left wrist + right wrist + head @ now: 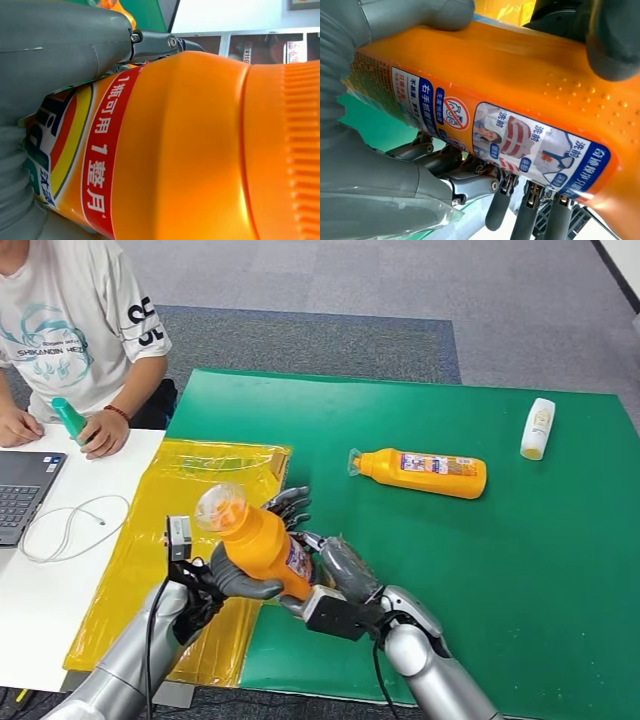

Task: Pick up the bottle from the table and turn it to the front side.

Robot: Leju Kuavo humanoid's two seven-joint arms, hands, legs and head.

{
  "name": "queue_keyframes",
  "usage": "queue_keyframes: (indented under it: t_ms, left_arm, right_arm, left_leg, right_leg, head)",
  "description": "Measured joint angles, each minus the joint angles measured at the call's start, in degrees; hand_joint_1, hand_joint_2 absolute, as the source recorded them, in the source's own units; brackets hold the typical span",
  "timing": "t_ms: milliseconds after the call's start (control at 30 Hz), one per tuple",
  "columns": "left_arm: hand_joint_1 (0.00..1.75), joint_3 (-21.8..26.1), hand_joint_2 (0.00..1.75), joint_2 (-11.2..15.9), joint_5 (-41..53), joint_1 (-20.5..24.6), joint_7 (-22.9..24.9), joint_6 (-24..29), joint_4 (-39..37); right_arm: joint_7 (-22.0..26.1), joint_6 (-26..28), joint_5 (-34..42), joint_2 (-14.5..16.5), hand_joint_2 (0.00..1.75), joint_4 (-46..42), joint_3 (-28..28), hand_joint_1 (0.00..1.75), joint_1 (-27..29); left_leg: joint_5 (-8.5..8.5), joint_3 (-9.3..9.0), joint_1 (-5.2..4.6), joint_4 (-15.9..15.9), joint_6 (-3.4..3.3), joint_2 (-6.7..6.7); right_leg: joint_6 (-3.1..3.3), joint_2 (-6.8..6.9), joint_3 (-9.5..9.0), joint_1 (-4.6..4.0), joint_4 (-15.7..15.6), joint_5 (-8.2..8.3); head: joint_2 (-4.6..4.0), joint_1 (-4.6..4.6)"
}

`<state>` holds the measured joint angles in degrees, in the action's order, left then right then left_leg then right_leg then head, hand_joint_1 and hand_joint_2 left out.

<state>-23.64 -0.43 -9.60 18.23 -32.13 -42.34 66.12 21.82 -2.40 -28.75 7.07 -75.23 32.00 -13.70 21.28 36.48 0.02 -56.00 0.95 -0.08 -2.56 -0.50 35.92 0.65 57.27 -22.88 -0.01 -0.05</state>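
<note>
Above the table's (528, 640) near edge, both hands are holding the orange bottle (260, 540) off the green surface; left hand (226, 580) is gripping under its neck, right hand (332, 570) is clasping its labelled base; clear cap is tilting toward the yellow sheet (151, 550).

1. Bright, even overhead lighting across the green counter (453, 570); faint, soft-edged shadows beside the lying orange bottle (423, 473).
2. Broad soft sheen on the held bottle (188, 150) in the left wrist view, its cap ribs blurred near the lens.
3. Washed-out white glare above that bottle.
4. Sharp label print in the right wrist view.
</note>
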Motion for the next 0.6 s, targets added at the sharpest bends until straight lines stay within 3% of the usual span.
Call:
queue_keyframes:
  t_ms: [67,533,600]
  left_arm:
    - [1.71,-0.2,1.75,0.1,-0.1,0.0,0.0,0.4,0.0]
    - [1.75,-0.5,1.75,0.4,0.5,-0.4,-0.3,2.4,0.0]
    - [1.75,-0.5,1.75,0.4,0.7,-0.6,-0.4,2.6,0.0]
  right_arm:
    - [-0.1,0.5,-0.6,0.0,1.75,0.3,0.0,1.75,-0.1]
    - [-0.4,1.5,-2.1,0.7,1.75,3.8,0.0,1.75,-0.7]
    - [-0.4,1.5,-2.2,0.9,1.75,4.3,0.0,1.64,-0.7]
  left_leg:
    - [0.0,0.0,0.0,0.0,0.0,0.0]
    - [0.0,0.0,0.0,0.0,0.0,0.0]
    - [0.0,0.0,0.0,0.0,0.0,0.0]
  right_leg:
    - [0.0,0.0,0.0,0.0,0.0,0.0]
    - [0.0,-0.01,0.02,0.0,0.0,0.0]
    - [0.0,-0.01,0.02,0.0,0.0,0.0]
  head:
    - [-0.01,0.0]
    - [-0.01,0.0]
    - [0.0,0.01]
